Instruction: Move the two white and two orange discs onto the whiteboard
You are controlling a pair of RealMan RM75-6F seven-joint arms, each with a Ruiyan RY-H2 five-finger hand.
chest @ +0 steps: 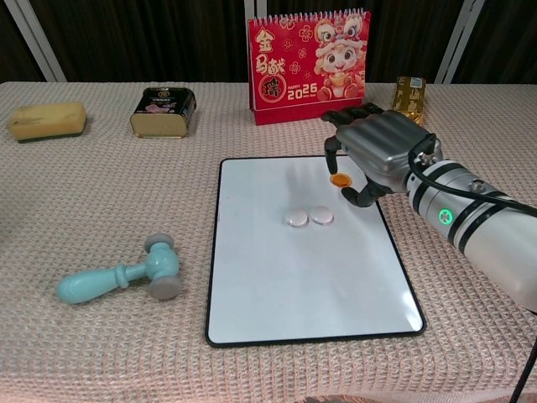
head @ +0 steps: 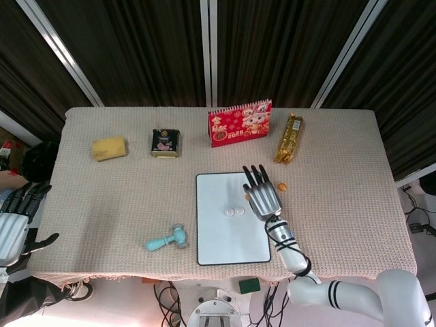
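Over the upper right part of the whiteboard [chest: 310, 248] hangs the right hand [chest: 375, 153], palm down, fingers curled inward. An orange disc [chest: 340, 179] shows at the tips of the fingers [chest: 334, 154], apparently pinched between thumb and a finger, just above the board; actual contact is hard to confirm from the chest view. Judgement: third disc of four, carry phase, release not yet made.

Two white discs [chest: 308, 217] lie side by side, touching or nearly so, at centre frame on the board. That part of the task looks done.

Second orange disc [head: 282, 184] shows in the head view on the table [head: 122, 197], just off the board's right edge, below the gold packet [head: 289, 138]. It remains off the board.

Next move, as I judge it: lower a little and part the fingers so the disc drops flat on bare white surface, clear of the white pair, then go back right for the last orange one. Risk: disc is small and thin and may cling to a finger or roll.

Left hand [head: 15, 225] sits at the far lower left of the head view, off the table edge, fingers straight and loosely spread, holding nothing.
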